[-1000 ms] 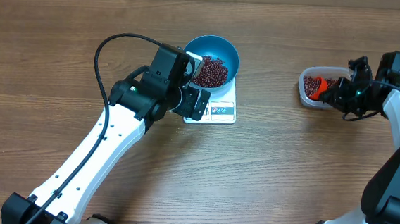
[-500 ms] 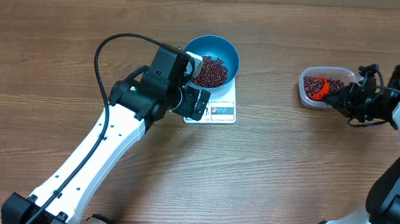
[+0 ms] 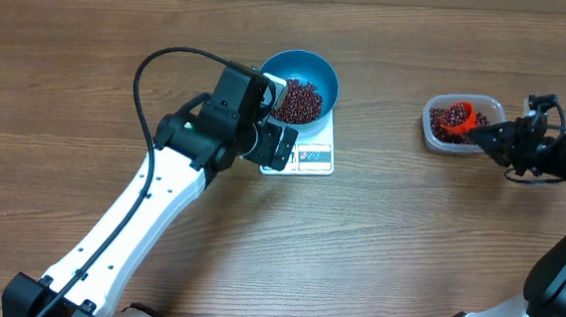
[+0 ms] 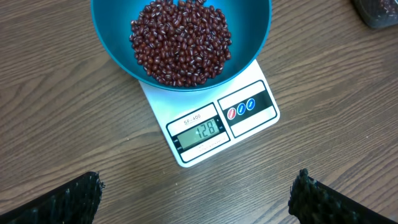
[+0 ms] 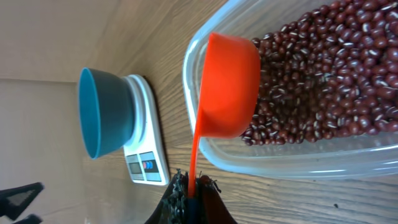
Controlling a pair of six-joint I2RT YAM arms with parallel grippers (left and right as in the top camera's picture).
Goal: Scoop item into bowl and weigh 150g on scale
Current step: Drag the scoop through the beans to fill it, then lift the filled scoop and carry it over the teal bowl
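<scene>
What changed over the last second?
The right pincer, shut on the orange scoop, pulled back toward the overhead view's right edge, dragging the scoop across the tub; it now looks loaded with beans. Left pincer, bowl and scale unchanged.

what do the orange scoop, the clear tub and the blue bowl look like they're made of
orange scoop: likely moulded plastic; one even colour, smooth satin surface, thin handle in one piece with the cup.
clear tub: thin transparent plastic, glossy; the beans show through its wall.
blue bowl: probably plastic; uniform colour, soft sheen. Coated metal or ceramic can't be ruled out.
</scene>
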